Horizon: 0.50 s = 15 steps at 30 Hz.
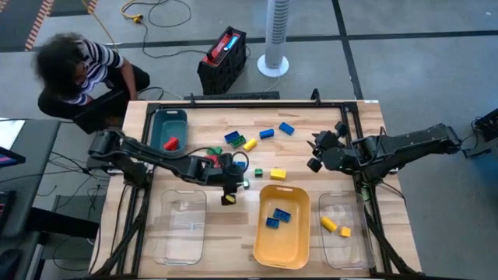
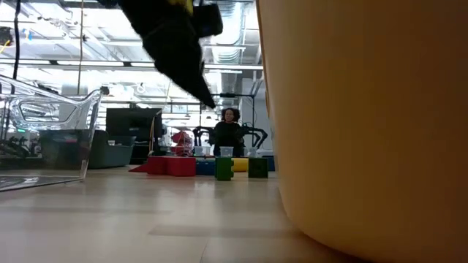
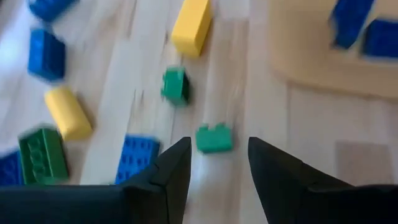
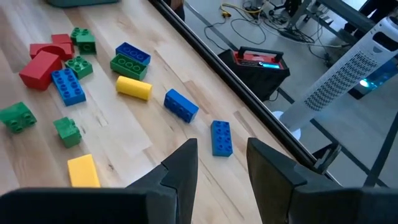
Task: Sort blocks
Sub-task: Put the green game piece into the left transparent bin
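Loose blocks lie on the table's middle: blue ones point(image 1: 286, 128), two yellow ones point(image 1: 278, 173), small green ones point(image 1: 246, 184) and red ones point(image 1: 210, 159). My left gripper point(image 1: 231, 194) point(image 3: 219, 155) is open and hangs above the table point(image 2: 208, 102). A small green block point(image 3: 214, 138) lies flat just ahead of its fingertips, untouched. My right gripper point(image 1: 315, 152) point(image 4: 222, 155) is open and held in the air over the table's right part, with a blue block point(image 4: 221, 137) ahead of its fingers.
A teal tray point(image 1: 170, 117) at the far left holds a red block point(image 1: 172, 143). The yellow tray point(image 1: 299, 245) near the middle holds two blue blocks. The clear tray point(image 1: 354, 249) at the near right holds yellow blocks. Another clear tray point(image 1: 180, 233) sits near left. A person point(image 1: 78, 70) sits beyond the far left corner.
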Motion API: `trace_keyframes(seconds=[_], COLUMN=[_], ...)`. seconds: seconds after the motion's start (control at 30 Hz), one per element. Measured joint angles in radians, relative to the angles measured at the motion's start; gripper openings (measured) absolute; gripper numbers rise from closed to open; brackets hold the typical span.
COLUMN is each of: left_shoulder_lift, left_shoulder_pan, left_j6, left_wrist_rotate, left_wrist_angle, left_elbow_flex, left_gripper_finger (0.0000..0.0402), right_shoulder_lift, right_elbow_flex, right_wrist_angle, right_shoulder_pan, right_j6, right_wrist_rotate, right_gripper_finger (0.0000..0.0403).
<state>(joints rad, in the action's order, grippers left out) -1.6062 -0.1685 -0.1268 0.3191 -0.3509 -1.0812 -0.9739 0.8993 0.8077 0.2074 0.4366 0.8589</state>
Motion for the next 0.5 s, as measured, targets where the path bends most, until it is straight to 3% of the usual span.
trace_keyframes(seconds=[0.27, 0.5], left_shoulder_lift=[-0.072, -0.151], left_shoulder_pan=[0.006, 0.039], left_j6=[-0.058, -0.048], left_wrist_rotate=[0.000, 0.000], left_wrist_angle=[-0.001, 0.004], left_elbow_flex=[0.022, 0.023], left_gripper_finger=[0.0163, 0.0214], right_shoulder_lift=[0.000, 0.000], right_elbow_flex=[0.000, 0.000], right_wrist_angle=[-0.002, -0.003], right_shoulder_pan=[0.001, 0.002], right_j6=[0.000, 0.000], right_wrist_rotate=[-0.010, -0.012], right_gripper_finger=[0.0152, 0.0152])
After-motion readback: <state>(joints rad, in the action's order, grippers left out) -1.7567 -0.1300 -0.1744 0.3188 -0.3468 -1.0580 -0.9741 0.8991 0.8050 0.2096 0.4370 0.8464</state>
